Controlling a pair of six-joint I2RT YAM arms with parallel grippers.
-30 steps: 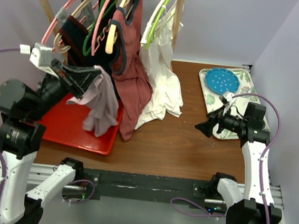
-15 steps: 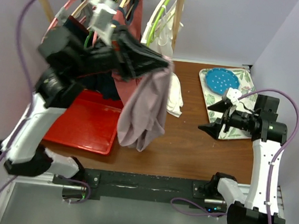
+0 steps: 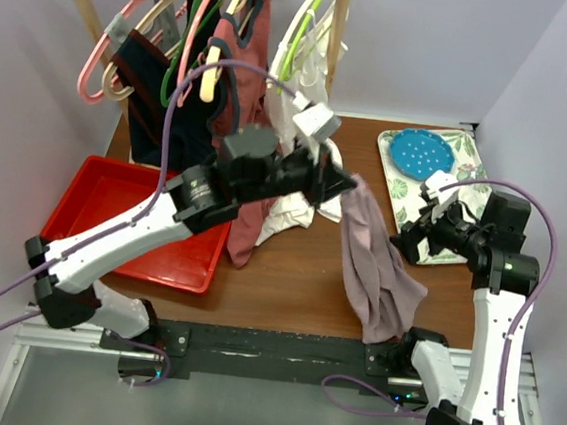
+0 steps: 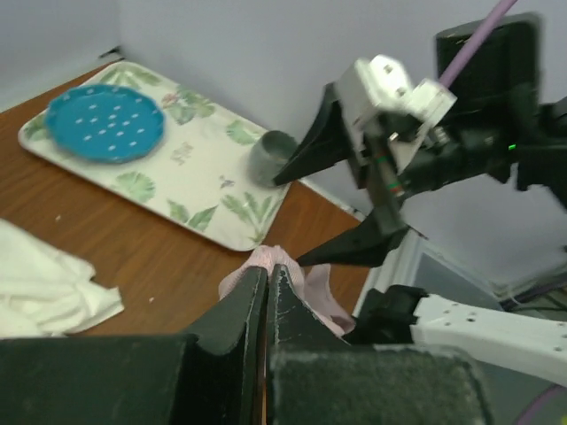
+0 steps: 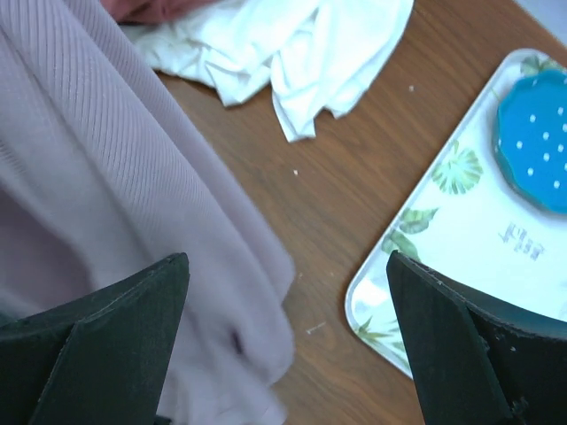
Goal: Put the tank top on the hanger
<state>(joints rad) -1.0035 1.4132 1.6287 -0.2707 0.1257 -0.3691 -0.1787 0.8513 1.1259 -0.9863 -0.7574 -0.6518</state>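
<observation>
My left gripper (image 3: pixel 342 186) reaches across to the right of the table and is shut on the top edge of the pale mauve tank top (image 3: pixel 374 266), which hangs limp to the table's front edge. In the left wrist view the jaws (image 4: pixel 268 268) pinch a fold of the pink fabric (image 4: pixel 319 292). My right gripper (image 3: pixel 408 241) is open and empty just right of the cloth, and in its view (image 5: pixel 285 258) the tank top (image 5: pixel 115 177) lies by the left finger. The salmon-pink hanger (image 3: pixel 96 49) hangs on the rack at the back left.
A red tray (image 3: pixel 93 204) sits at the left. A leaf-print tray (image 3: pixel 465 150) with a blue plate (image 3: pixel 420 152) is at the back right. A rust-red top (image 3: pixel 248 109), white garment (image 3: pixel 308 170) and green hanger (image 3: pixel 306 29) hang on the wooden rack.
My left arm has swung from the rack at the left across to the right and lower, carrying the tank top up to the right gripper. The right gripper stayed open and shifted slightly.
</observation>
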